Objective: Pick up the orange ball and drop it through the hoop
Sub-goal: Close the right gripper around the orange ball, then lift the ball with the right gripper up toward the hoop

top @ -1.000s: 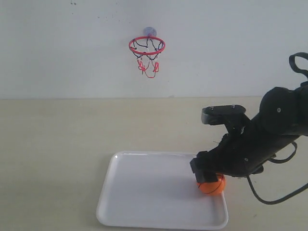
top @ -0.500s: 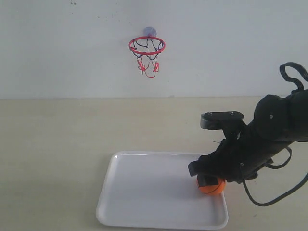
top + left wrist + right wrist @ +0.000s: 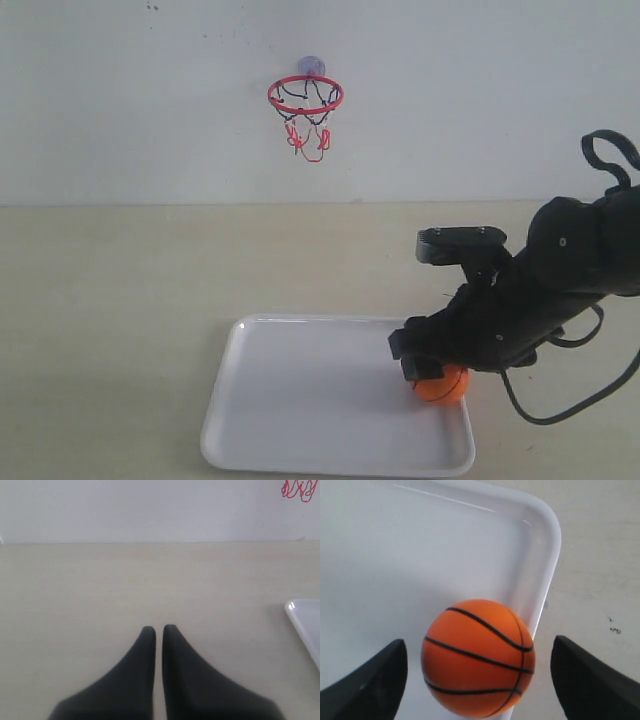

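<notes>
Right gripper (image 3: pixel 478 642) angled down, fingers (image 3: pixel 375 675) spread wide; left gripper (image 3: pixel 158 628) level, fingers (image 3: pixel 145 650) almost touching

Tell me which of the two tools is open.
The right tool: its fingers stand wide apart on either side of the orange basketball in the white tray. The left tool is shut, above the table.

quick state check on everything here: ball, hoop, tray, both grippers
white plastic tray: flat on the table, one item inside
small orange toy basketball: resting in the tray near its rim, ungripped
red-ringed mini hoop with string net: mounted, net empty
left gripper: shut, empty
right gripper: open, straddling the basketball
</notes>
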{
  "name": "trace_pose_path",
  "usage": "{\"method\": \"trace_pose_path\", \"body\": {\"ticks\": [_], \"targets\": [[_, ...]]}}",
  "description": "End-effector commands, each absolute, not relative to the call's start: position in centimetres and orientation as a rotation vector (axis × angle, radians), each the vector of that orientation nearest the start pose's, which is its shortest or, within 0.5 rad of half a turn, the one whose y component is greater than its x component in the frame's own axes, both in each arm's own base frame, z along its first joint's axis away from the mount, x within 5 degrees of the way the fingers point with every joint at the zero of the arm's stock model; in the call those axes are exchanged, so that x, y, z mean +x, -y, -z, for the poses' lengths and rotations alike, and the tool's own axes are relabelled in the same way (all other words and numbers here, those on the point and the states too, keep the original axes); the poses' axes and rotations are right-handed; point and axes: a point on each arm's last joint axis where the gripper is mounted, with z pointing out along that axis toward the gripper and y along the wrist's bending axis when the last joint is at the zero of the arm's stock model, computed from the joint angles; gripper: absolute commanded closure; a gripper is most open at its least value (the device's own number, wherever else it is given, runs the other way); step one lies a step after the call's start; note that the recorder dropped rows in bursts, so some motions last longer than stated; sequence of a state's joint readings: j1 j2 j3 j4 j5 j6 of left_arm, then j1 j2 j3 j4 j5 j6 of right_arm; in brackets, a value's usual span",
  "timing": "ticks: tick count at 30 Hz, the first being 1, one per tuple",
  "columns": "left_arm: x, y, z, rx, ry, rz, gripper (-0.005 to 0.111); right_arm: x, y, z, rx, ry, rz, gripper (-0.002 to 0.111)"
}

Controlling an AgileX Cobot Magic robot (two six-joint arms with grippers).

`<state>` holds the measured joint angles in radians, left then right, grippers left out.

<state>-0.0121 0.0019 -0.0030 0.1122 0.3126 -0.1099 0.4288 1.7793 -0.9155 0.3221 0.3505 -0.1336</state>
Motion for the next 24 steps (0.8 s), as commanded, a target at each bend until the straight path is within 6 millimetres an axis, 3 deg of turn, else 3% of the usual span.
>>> {"method": "trace_pose_path", "body": {"ticks": [1,7,9,14,15,18,24], "targets": [[5.4,-0.2,-18.5,-0.014,-1.794,-0.005,0.103,29.9,-14.8,-14.3,-0.380,-2.701,-0.330,0.034],[5.4,-0.2,-18.5,-0.014,-1.794,-0.005,0.103,30.0,-14.9,-13.7,-0.378,-2.710,-0.323,0.035],[5.4,-0.2,-18.5,-0.014,-1.794,-0.005,0.103,30.1,-14.9,-13.7,-0.373,-2.702,-0.323,0.046],[5.4,-0.2,-18.5,-0.014,-1.794,-0.005,0.103,30.1,-14.9,-13.8,-0.372,-2.697,-0.323,0.104],[5.4,-0.2,-18.5,-0.014,-1.794,-0.005,0.103,30.1,-14.9,-13.8,-0.372,-2.695,-0.324,0.108],[5.4,-0.2,-18.5,-0.014,-1.794,-0.005,0.103,29.9,-14.8,-16.2,-0.369,-2.627,-0.346,0.108],[5.4,-0.2,-18.5,-0.014,-1.794,-0.005,0.103,29.2,-14.4,-25.6,-0.404,-2.287,-0.389,0.108]]}}
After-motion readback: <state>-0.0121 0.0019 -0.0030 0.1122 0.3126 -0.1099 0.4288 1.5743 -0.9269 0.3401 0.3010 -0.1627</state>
